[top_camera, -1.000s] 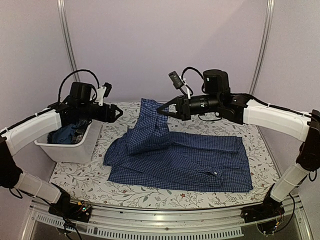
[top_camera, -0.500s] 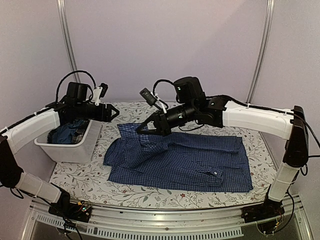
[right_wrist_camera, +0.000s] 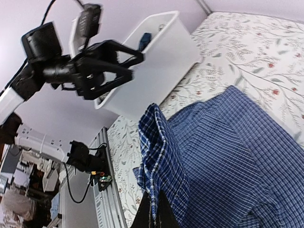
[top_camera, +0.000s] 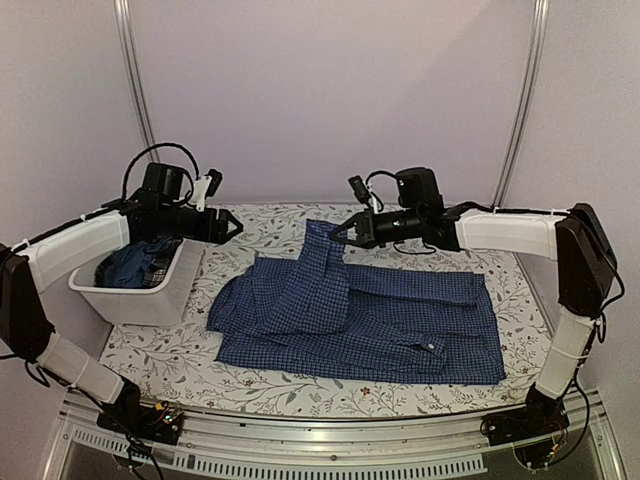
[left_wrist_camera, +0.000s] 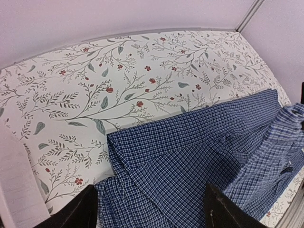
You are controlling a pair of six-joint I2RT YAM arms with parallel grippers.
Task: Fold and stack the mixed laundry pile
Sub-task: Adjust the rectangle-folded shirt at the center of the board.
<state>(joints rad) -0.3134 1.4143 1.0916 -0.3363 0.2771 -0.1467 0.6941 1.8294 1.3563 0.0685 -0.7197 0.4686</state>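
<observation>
**Right gripper** [top_camera: 341,232]: the jaws are closing tight on a fold of the checked shirt [top_camera: 400,320]. In the right wrist view the dark fingers [right_wrist_camera: 151,214] are meeting on the cloth's edge. The pinched part is rising as a narrow, peaked strip and draping down from the tips onto the flat body below.

**Checked shirt:** this is thin, soft woven cloth in a small blue-and-white check, with one pale button [top_camera: 432,345] showing near the lower middle. It is lying spread over the middle and right of the table in a roughly rectangular shape. The near hem is running straight along the table's near edge. The left part is bunching into overlapping, rumpled folds.

**Left gripper** [top_camera: 231,227]: the jaws are standing wide apart and holding nothing. It is hovering above the far right corner of the tub [top_camera: 150,298], well apart from the right gripper. In the left wrist view its black fingers [left_wrist_camera: 78,213] are framing the shirt's far left corner and bare tablecloth.

**Tub:** a white, rigid plastic rectangle with tapered walls, sitting at the table's left edge. It is just beside the shirt's rumpled side; whether they are touching cannot be told. A dark blue garment [top_camera: 122,270] and a black-and-white plaid piece [top_camera: 160,262] are lying bunched inside.

**Tablecloth** [top_camera: 300,392]: a flat white cloth printed with green leafy sprigs and small red blossoms. Bare strips are showing behind the shirt, in front of its near hem, and to its right.
</observation>
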